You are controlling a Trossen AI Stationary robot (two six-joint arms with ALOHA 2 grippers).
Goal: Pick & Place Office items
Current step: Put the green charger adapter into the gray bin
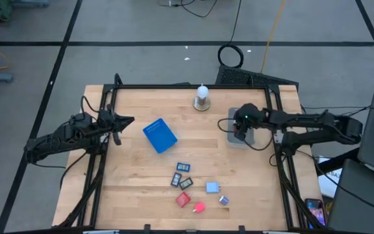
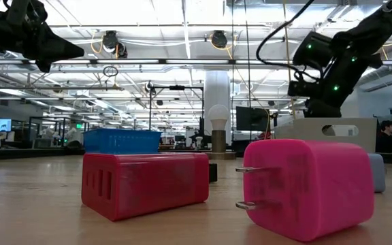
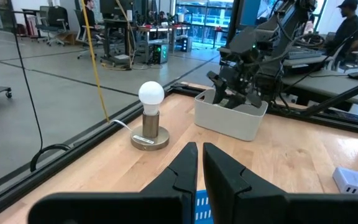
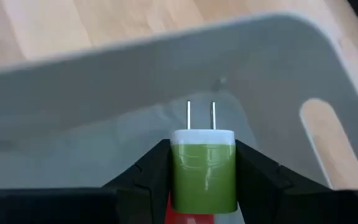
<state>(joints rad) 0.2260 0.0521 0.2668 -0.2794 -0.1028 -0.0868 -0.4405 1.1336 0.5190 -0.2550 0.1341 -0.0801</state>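
Right wrist view: a green plug adapter (image 4: 203,169) is clamped between the right gripper (image 4: 202,177) fingers, prongs pointing into the grey bin (image 4: 278,68) below. From above, that gripper (image 1: 241,127) is seen over the bin (image 1: 249,139) at the table's right edge. The left gripper (image 3: 199,163) is held closed and empty beside the blue basket (image 1: 160,136). Other small items (image 1: 196,189) are scattered near the front edge.

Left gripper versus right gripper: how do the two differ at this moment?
The left gripper is shut and holds nothing; the right gripper is clamped on a green plug adapter with a white top. The left gripper hovers at the wooden table's left edge, near the blue rectangular basket; the right gripper hangs over the open grey bin on the right. Both are dark two-finger grippers, held clear of the tabletop.
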